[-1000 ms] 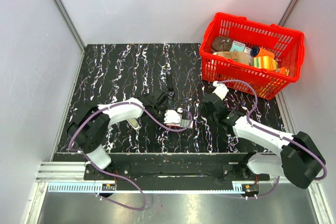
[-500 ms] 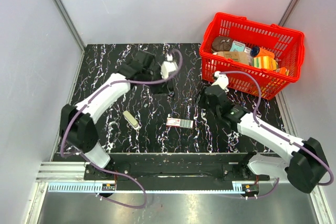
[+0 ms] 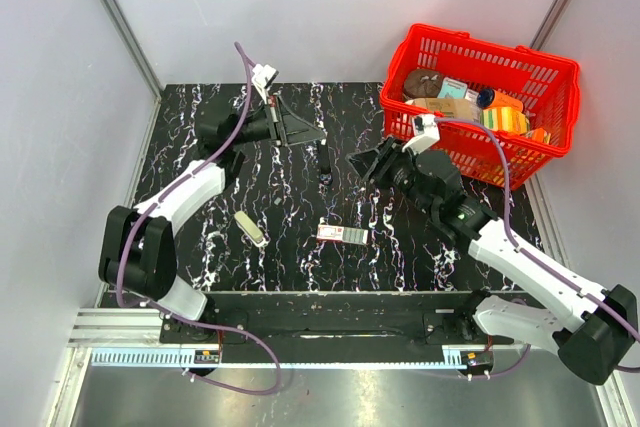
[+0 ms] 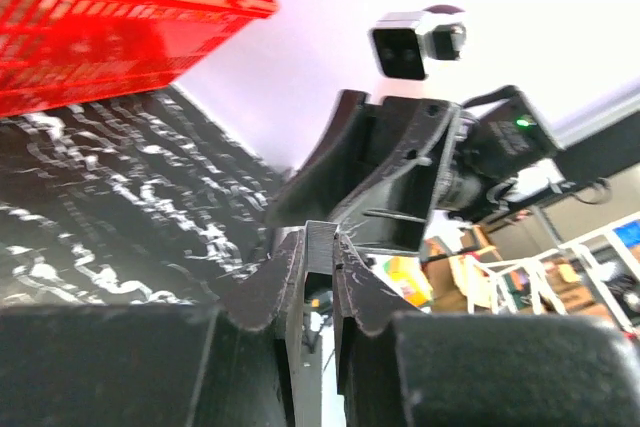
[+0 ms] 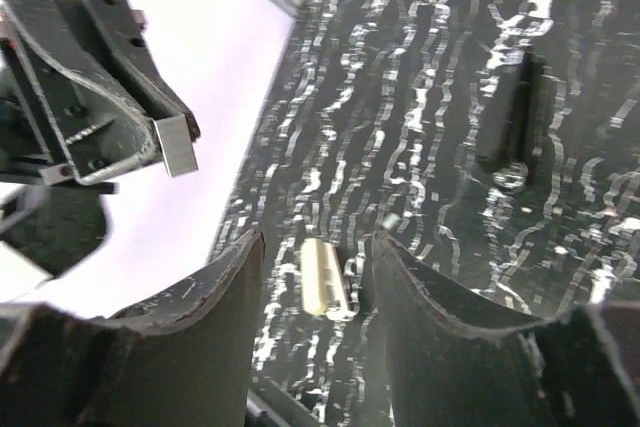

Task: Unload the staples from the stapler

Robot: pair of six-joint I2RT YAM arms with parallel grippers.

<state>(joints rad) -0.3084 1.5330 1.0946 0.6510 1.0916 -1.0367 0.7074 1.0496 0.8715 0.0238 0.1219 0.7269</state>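
My left gripper (image 3: 274,128) is raised over the back left of the table, shut on a small silver strip of staples. In the left wrist view a small silver block of staples sits clamped between the fingers of the left gripper (image 4: 320,249). The right wrist view shows the left gripper at upper left with the silver staples at its tips. A pale tool with a metal end lies on the table, also visible between the right fingers. My right gripper (image 3: 366,165) (image 5: 315,247) is open and empty.
A narrow black bar (image 3: 325,159) (image 5: 508,112) lies on the marbled table (image 3: 200,147) between the grippers. A small staple box (image 3: 343,235) sits nearer the front. A red basket (image 3: 552,72) full of goods stands at the back right. White walls close off the back and sides.
The left arm swung from the front middle to the back left and now holds the silver staples. The right arm reached further back and its jaws opened wider.
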